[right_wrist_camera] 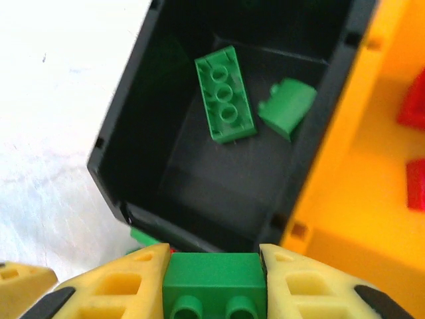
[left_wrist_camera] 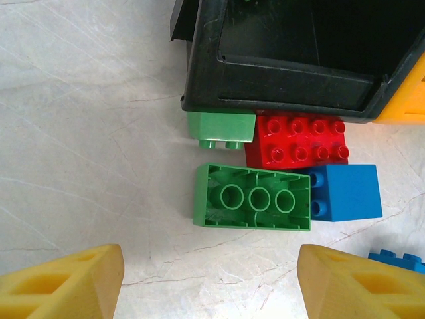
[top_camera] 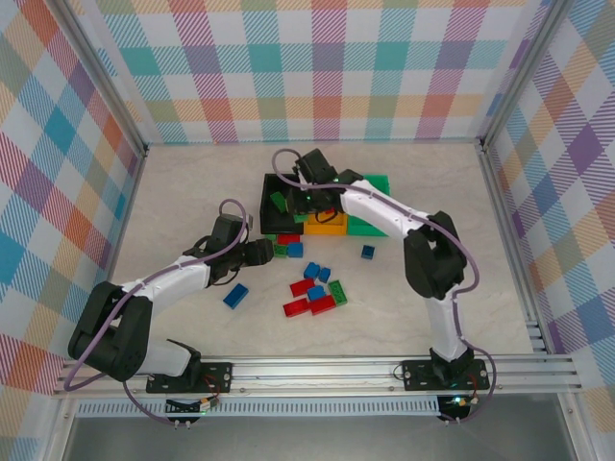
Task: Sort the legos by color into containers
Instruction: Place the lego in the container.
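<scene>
Left tool (left_wrist_camera: pixel 212 286), apart and empty, faces an upturned green brick (left_wrist_camera: pixel 252 198) lying on the table (left_wrist_camera: pixel 80 133) just before the black bin (left_wrist_camera: pixel 279 86). Right tool (right_wrist_camera: pixel 212 279) is clamped on a green lego (right_wrist_camera: pixel 212 271) above the bin's near wall; two green bricks (right_wrist_camera: pixel 224 94) lie inside.

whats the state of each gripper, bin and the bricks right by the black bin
left gripper, open, holding nothing
right gripper, shut on held green brick, above the black bin
black bin, two green bricks inside
orange bin, red bricks inside
upturned green brick, hollow side up on the table
red brick, studs up, beside the black bin
blue brick, on its side
</scene>
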Robot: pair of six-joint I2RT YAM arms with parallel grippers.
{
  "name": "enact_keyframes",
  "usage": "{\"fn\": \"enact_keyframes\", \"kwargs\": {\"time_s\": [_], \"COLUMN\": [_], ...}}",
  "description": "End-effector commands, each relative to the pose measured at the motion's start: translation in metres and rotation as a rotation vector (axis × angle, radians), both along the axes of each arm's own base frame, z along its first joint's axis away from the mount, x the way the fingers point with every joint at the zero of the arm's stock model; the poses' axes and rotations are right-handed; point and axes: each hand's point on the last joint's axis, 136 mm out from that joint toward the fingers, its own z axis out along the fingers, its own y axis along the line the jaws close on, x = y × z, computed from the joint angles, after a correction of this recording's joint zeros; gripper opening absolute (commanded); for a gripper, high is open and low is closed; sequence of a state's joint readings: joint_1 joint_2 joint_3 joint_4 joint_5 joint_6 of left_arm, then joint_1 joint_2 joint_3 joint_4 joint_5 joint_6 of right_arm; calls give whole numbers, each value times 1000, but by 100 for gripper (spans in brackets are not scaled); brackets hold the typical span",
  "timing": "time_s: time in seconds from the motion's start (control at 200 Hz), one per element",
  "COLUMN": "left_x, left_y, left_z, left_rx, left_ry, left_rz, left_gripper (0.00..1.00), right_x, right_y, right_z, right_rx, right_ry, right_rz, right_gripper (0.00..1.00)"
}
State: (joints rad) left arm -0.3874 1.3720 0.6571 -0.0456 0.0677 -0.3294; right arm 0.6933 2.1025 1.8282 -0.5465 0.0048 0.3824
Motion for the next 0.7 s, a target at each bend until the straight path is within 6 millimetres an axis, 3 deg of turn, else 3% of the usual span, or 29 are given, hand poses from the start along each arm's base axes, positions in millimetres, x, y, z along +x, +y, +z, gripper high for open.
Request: {"fn": "enact_keyframes", "kwargs": {"time_s": [0.0,0.165,0.355,0.485,0.695], "left_x": [6,6,7,7,9], "left_y": [-2,-4,-9,-14,-20], "left_z": [3,2,0,-5,-12], "left_rx": [-20,-26,-44,-57,-72], "left_ry": [-3,3,14,34,69], "left_rz": [7,1,-14,-28,-46], "left_gripper": [70,70,70,70,70], "right_x": [11,27,9,-11,-49], "right_y": [14,26,21,-1,-51], "right_z": [2,9,13,11,-9], "right_rx": [-14,-21,15,0,-75], "right_ry": [6,-6,-12,-18,-15], "right_rz": [36,43,60,44,-14], "right_gripper": [33,57,60,61,63]}}
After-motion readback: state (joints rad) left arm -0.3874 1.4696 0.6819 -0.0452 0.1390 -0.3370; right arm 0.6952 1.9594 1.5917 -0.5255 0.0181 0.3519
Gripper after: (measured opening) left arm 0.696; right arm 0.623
